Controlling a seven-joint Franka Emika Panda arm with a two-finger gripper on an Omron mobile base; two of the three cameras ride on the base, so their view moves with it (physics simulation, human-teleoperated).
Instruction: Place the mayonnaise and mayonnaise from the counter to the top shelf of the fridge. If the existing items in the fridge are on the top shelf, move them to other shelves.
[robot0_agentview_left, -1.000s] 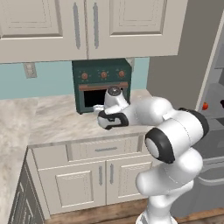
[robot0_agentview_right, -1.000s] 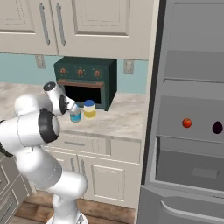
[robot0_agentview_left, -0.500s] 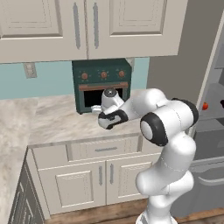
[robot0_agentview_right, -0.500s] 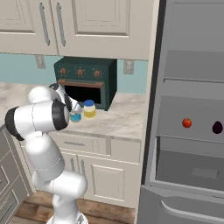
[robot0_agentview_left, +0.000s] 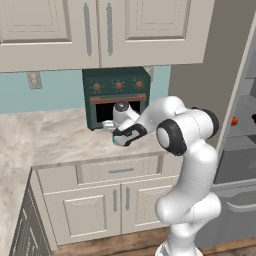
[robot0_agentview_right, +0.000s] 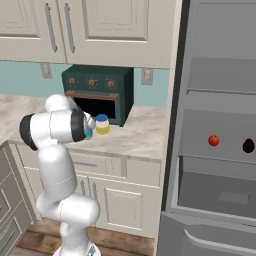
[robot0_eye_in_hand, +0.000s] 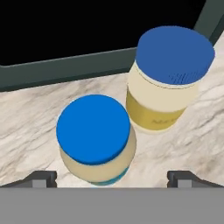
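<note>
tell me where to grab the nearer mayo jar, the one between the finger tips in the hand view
Grip the nearer mayonnaise jar across its round cream body just under the blue lid, coming forward and down at a slant as the hand already points. Its open fingertips straddle it. The jar stands upright. Keep the squeeze line clear of the second jar, which stands close behind, in front of the toaster oven.

near mayonnaise jar (robot0_eye_in_hand: 94, 140): upright, blue lid, on tabletop (robot0_eye_in_hand: 26, 131) | far mayonnaise jar (robot0_eye_in_hand: 168, 78): upright, just beside | fridge (robot0_agentview_right: 220, 125): open
</note>
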